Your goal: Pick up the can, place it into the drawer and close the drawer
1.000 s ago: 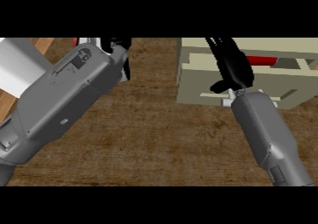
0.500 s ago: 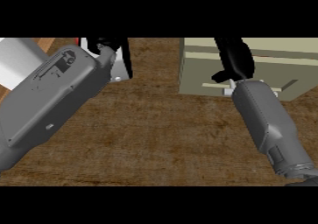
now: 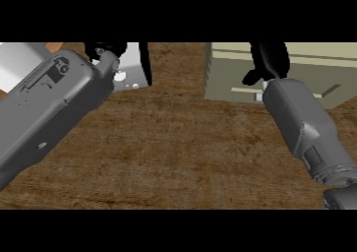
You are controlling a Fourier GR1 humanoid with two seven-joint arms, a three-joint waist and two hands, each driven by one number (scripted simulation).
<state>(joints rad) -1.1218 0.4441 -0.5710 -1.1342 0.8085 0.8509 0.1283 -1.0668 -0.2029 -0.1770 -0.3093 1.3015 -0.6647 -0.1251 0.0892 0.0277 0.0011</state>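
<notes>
Brown counter (image 3: pixel 173 157), drawer (image 3: pixel 312 64) pushed in, can hidden

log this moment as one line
right hand: open, over drawer | drawer: looks shut | can: not visible | left hand: upper left

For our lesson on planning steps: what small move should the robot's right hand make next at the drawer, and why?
Probably draw the right hand away from the drawer: its front looks pushed in, no open compartment or can shows, and the hand rests against it, so closing seems done.
</notes>
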